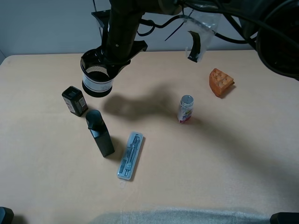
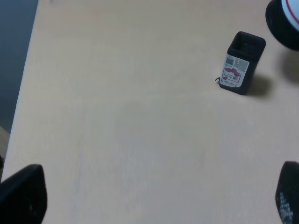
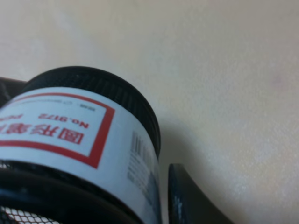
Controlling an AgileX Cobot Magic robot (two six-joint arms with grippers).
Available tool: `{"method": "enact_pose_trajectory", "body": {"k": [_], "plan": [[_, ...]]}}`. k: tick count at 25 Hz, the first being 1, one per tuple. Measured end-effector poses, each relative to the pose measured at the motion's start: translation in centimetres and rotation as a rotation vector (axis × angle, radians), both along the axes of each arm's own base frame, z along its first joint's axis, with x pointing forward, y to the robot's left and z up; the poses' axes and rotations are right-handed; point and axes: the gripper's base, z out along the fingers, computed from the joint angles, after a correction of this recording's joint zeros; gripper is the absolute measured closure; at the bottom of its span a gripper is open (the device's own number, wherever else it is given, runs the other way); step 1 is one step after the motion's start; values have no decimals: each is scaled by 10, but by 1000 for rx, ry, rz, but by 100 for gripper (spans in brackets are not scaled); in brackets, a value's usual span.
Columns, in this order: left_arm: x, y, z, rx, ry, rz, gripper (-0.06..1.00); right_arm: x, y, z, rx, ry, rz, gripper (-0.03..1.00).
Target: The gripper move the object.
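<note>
The round black mesh pen cup (image 1: 97, 80) with a white label band hangs tilted at the back left of the table, held off the surface with its shadow to the right. My right gripper (image 1: 106, 63) reaches across from the right and is shut on the cup's rim. The right wrist view shows the cup (image 3: 79, 144) close up with one dark finger (image 3: 187, 198) beside it. My left gripper (image 2: 154, 198) is open and empty over bare table. The cup's base (image 2: 284, 23) shows at the edge of that view.
A small black box (image 1: 74, 100) (image 2: 240, 63) stands just left of and below the cup. A tall dark bottle (image 1: 99, 133), a clear plastic case (image 1: 131, 155), a small silver-capped bottle (image 1: 186, 108) and an orange wedge (image 1: 220, 82) are on the table.
</note>
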Motion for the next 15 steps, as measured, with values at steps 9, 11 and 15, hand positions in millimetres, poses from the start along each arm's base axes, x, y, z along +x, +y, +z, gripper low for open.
{"method": "enact_pose_trajectory", "body": {"k": [9, 11, 15], "plan": [[0, 0, 0, 0, 0, 0, -3, 5, 0, -23, -56, -21, 17, 92], [0, 0, 0, 0, 0, 0, -3, 6, 0, -29, -68, -19, 20, 92], [0, 0, 0, 0, 0, 0, -3, 6, 0, -36, -77, -10, 20, 92]]}}
